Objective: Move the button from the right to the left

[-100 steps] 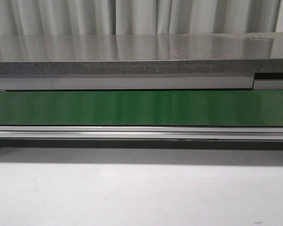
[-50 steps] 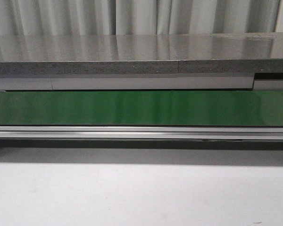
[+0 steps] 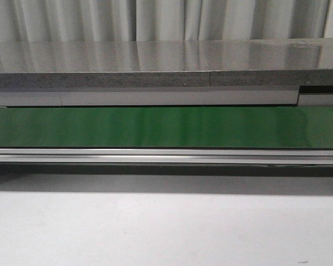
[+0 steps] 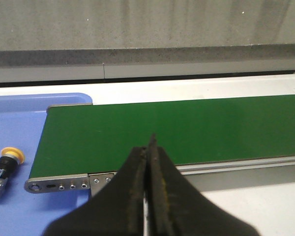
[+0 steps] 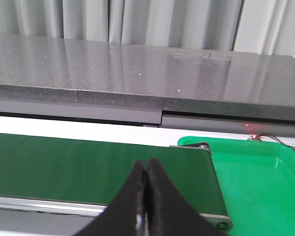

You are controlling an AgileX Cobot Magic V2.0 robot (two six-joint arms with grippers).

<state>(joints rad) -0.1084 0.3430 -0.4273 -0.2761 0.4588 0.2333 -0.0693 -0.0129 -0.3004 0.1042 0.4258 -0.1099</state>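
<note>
Conveyor belt [image 3: 166,127]: a green band running the full width of the front view, across the middle of the frame; bare along the whole stretch seen there.
Belt frame [image 3: 166,156]: a silver rail just below the green band, with a dark shadow strip under it.
Table [image 3: 166,227]: a pale grey surface filling the lower part of the front view.
Stone counter [image 3: 166,64]: a grey speckled slab across the upper part of the front view, with pale curtains [image 3: 166,19] behind it along the top edge.
Left gripper [image 4: 148,162]: dark fingers at bottom centre of the left wrist view, pressed together to a thin seam, nothing between them; they hang over the near edge of the belt.
Right gripper [image 5: 146,179]: dark fingers at bottom centre of the right wrist view, likewise closed tight on nothing, over the belt near its end.
Button [image 4: 5,167]: at the lower left edge of the left wrist view, lying on its side, yellow cap uppermost in the frame and black body below it, partly cut by the frame edge, so its markings may be there but are not legible.
Blue tray [image 4: 19,123]: at the left of the left wrist view, holding the button, just beyond the belt's end roller.
Green tray [image 5: 255,172]: at the lower right of the right wrist view, beside the belt's other end.
</note>
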